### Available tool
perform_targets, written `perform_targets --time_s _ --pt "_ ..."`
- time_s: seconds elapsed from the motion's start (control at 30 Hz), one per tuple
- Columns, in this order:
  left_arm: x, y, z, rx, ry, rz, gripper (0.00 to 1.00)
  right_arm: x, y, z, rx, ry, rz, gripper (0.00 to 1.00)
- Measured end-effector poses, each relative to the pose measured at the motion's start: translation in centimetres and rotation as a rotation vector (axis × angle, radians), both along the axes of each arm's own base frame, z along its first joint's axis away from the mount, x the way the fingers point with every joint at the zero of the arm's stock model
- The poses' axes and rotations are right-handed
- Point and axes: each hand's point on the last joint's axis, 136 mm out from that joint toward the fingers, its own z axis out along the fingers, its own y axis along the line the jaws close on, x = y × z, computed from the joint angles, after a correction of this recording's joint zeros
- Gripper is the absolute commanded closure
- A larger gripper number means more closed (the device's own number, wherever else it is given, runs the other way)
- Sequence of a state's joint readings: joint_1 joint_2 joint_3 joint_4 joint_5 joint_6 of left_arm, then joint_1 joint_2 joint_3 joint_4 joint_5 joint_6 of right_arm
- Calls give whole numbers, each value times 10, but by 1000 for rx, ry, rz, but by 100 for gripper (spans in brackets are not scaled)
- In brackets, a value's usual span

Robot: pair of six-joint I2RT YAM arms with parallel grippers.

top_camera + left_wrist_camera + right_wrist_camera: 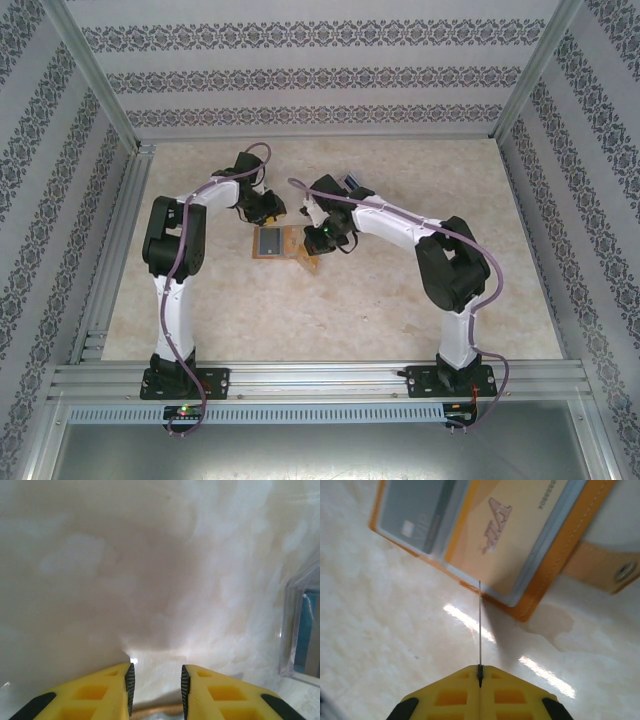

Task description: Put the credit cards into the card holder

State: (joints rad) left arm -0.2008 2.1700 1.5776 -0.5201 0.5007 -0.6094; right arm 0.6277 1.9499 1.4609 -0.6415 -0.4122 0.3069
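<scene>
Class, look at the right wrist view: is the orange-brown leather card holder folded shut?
No, the orange-brown leather card holder lies open, a grey plastic card and a tan card showing in its clear pockets.

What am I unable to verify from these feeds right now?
- Right wrist view: the held card in the right fingers is edge-on, a thin line; its colour is unreadable.
- Left wrist view: a brown strip between the left fingers is cut off by the bottom edge; whether it is gripped is unclear.
- Top view: the right arm covers the right side of the card holder.
</scene>
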Motion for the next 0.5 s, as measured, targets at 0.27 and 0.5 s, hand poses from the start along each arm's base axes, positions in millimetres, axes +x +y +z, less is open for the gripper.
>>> perform_targets --time_s 0.27,0.5 --pt "0 4 39 -7 -70 8 68 32 14 34 284 12 -94 96" --pt "-14 29 52 0 -84 55 68 48 27 34 406 6 -198 96"
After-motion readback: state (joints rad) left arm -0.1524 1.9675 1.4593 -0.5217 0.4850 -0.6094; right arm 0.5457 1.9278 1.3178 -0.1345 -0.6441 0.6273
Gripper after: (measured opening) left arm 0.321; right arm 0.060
